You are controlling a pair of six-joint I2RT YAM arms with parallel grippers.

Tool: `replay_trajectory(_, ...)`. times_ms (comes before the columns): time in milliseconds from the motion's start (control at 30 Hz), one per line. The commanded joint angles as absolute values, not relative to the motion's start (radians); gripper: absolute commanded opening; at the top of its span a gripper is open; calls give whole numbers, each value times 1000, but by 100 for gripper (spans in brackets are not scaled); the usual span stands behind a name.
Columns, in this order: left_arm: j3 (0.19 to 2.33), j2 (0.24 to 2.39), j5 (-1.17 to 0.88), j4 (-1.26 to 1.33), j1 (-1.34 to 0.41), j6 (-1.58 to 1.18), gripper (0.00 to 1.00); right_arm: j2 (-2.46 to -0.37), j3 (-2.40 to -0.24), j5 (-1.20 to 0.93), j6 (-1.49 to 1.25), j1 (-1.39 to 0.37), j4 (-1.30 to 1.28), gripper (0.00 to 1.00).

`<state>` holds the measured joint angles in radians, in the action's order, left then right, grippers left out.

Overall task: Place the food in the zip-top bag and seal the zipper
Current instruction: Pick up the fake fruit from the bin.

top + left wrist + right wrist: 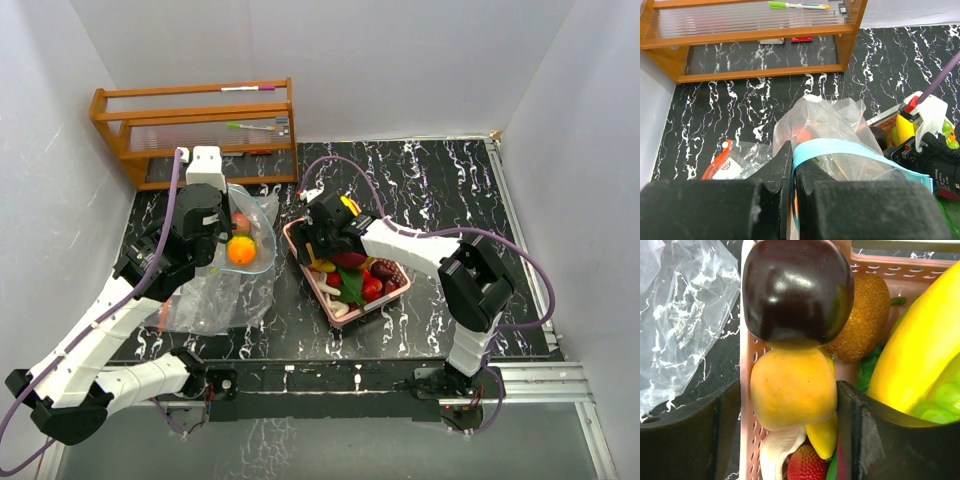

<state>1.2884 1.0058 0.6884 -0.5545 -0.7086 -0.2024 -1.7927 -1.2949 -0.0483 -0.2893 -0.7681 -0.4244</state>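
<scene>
The left end effector (791, 161) is clamped on the blue zipper rim of the clear zip-top bag (832, 122), which lies on the black marbled counter (450, 200). An orange (241, 252) sits inside the bag, just beyond the fingers. The right end effector (790, 405) hangs over the pink tray (746, 405) with its jaws spread. An orange-yellow fruit (792, 387) lies between its fingers, with a dark plum (797, 290) just beyond and a banana (920, 350) beside them.
</scene>
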Motion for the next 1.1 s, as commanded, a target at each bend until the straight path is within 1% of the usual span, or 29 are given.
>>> replay_trajectory(0, 1285, 984, 693, -548, -703, -207, 0, -1753, -1304, -10, -273, -760, -397, 57)
replay_trajectory(33, 1285, 983, 693, -550, -703, -208, 0, -1753, -1305, -14, -275, -761, -393, 49)
replay_trajectory(67, 1284, 984, 694, -551, -703, -207, 0, -1752, -1306, -15, -277, -760, -390, 45)
replay_trajectory(100, 1284, 984, 694, -552, -703, -207, 0, -1738, -1306, -19, -279, -760, -386, 44)
replay_trajectory(133, 1284, 984, 693, -553, -703, -208, 0, -1719, -1304, -26, -279, -760, -378, 47)
replay_trajectory(167, 1284, 984, 694, -552, -703, -209, 0, -1714, -1304, -31, -280, -760, -371, 53)
replay_trajectory(233, 1283, 982, 694, -550, -703, -209, 0, -1711, -1305, -38, -280, -761, -371, 57)
replay_trajectory(300, 1281, 982, 693, -548, -703, -209, 0, -1712, -1302, -38, -282, -761, -371, 56)
replay_trajectory(367, 1280, 982, 692, -550, -703, -210, 0, -1709, -1297, -37, -290, -760, -370, 53)
replay_trajectory(433, 1281, 982, 692, -552, -703, -210, 0, -1697, -1290, -40, -296, -760, -359, 54)
replay_trajectory(467, 1281, 981, 693, -552, -703, -210, 0, -1689, -1284, -43, -299, -760, -350, 57)
replay_trajectory(500, 1281, 980, 692, -552, -703, -210, 0, -1683, -1280, -43, -300, -760, -345, 64)
replay_trajectory(600, 1280, 980, 692, -552, -703, -210, 0, -1678, -1271, -49, -303, -759, -330, 78)
replay_trajectory(667, 1279, 981, 693, -552, -703, -210, 0, -1689, -1271, -63, -305, -758, -331, 84)
replay_trajectory(700, 1278, 981, 692, -553, -703, -212, 0, -1697, -1272, -72, -307, -759, -335, 86)
replay_trajectory(833, 1275, 981, 691, -551, -702, -212, 0, -1698, -1263, -81, -327, -759, -333, 88)
replay_trajectory(1067, 1276, 983, 686, -548, -703, -209, 0, -1696, -1244, 11, -368, -759, -326, 84)
